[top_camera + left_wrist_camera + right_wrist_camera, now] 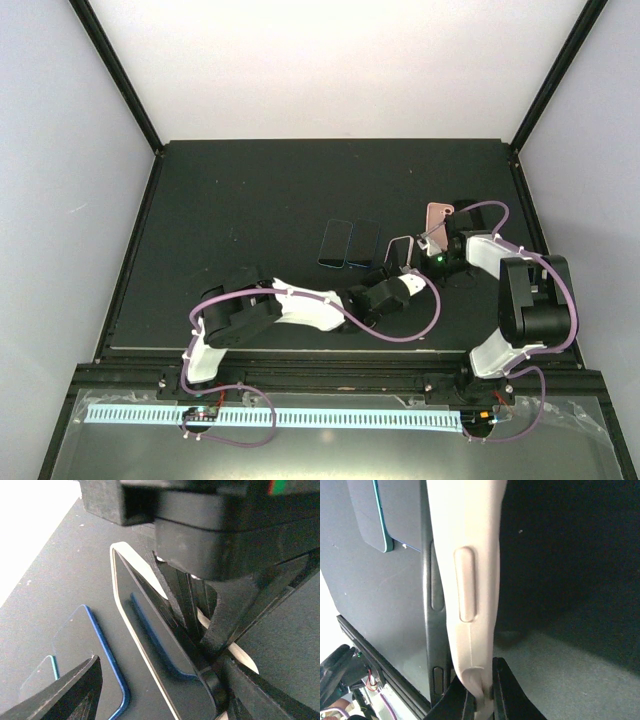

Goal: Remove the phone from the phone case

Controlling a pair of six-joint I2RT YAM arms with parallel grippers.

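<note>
The phone (165, 680), dark-screened, stands tilted on its edge between my two arms (400, 252). A pale pink phone case (470, 555) hangs partly off it, and the phone's dark side with its buttons (436, 580) shows bare beside the case. My right gripper (482, 695) is shut on the case's lower corner (432, 243). Part of the pink case (438, 213) sticks up behind that gripper. My left gripper (160, 672) is open astride the phone (392, 280). Its left finger (75, 695) stands apart from the screen side, and the right finger (260, 690) is close against the back.
Two other phones lie flat side by side on the black mat, one blue-rimmed (107, 655) (363, 243) and one teal-rimmed (42, 675) (337, 243), just left of the held phone. The mat's right edge (520, 200) and a white wall are close to the right arm.
</note>
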